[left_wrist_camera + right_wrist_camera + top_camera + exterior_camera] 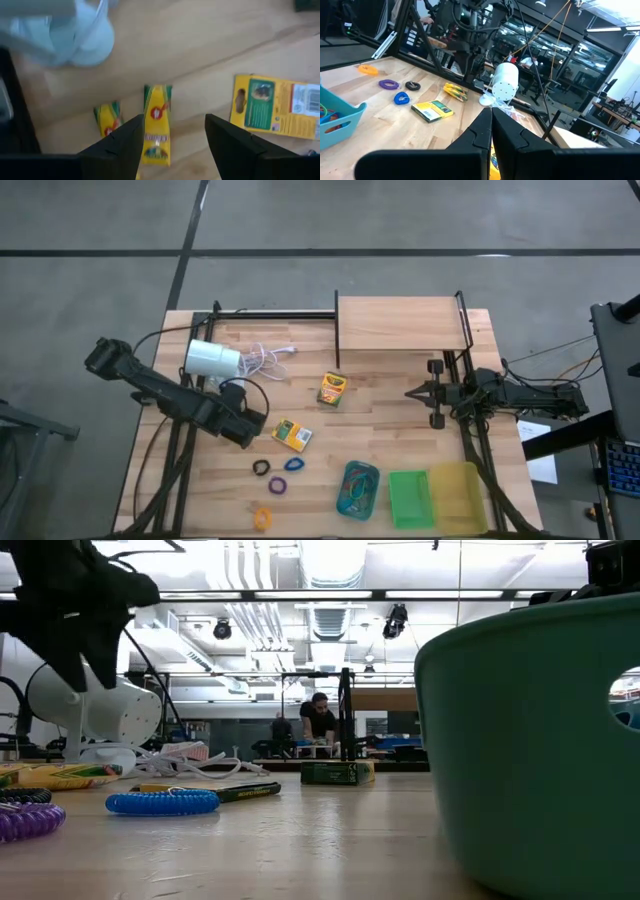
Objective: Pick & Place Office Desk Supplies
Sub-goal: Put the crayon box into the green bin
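Nearby, white lamp [212, 359] and cord [262, 360] beside left gripper [252, 423].

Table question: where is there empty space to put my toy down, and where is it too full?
Bare wood lies between the crayon box and the right gripper, and in front of that box down to the teal tray. It is crowded near the lamp and cord, under the left gripper, and around the loops.
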### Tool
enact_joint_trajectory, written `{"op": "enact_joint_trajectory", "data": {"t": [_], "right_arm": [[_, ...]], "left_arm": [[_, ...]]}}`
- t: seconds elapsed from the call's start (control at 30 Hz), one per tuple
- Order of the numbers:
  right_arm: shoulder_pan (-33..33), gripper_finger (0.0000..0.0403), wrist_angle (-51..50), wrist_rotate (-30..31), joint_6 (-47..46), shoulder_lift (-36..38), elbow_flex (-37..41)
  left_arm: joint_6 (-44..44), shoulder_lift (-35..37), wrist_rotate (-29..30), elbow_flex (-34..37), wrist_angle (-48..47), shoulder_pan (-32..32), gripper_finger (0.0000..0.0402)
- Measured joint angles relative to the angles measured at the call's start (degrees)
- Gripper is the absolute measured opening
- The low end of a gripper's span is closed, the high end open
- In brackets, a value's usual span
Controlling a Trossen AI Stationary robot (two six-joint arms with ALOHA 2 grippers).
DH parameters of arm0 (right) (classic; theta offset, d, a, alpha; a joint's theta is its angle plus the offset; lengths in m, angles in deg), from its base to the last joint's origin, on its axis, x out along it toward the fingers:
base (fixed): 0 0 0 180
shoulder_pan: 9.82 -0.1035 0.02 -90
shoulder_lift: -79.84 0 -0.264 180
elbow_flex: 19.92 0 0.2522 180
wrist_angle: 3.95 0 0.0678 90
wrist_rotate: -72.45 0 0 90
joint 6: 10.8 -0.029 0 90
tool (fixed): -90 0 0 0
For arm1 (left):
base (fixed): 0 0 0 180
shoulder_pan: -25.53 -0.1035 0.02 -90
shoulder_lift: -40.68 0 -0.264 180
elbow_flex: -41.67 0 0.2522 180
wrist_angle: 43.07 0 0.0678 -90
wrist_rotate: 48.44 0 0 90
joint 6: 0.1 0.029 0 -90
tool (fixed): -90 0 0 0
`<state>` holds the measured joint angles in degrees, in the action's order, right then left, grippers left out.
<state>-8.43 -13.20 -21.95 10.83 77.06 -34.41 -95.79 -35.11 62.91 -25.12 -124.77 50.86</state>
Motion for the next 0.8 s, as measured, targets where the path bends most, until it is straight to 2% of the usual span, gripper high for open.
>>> {"op": "enact_joint_trajectory", "data": {"t": [0.13, 0.27, 0.57, 0.8], "right_arm": [[0.0, 0.0008, 0.0, 0.0, 0.0, 0.0, 0.0], [0.0, 0.0008, 0.0, 0.0, 0.0, 0.0, 0.0], [0.0, 0.0008, 0.0, 0.0, 0.0, 0.0, 0.0], [0.0, 0.0008, 0.0, 0.0, 0.0, 0.0, 0.0]], "left_arm": [[-0.6, -0.4, -3.5, 1.1, -0.2, -0.2, 0.0216], [-2.0, -1.7, -4.4, 2.7, 1.2, -0.4, 0.0216], [-1.5, -7.2, -4.6, 3.7, 5.0, -1.6, 0.0216], [2.7, -10.8, -4.5, 3.7, 7.7, -2.7, 0.0216]]}}
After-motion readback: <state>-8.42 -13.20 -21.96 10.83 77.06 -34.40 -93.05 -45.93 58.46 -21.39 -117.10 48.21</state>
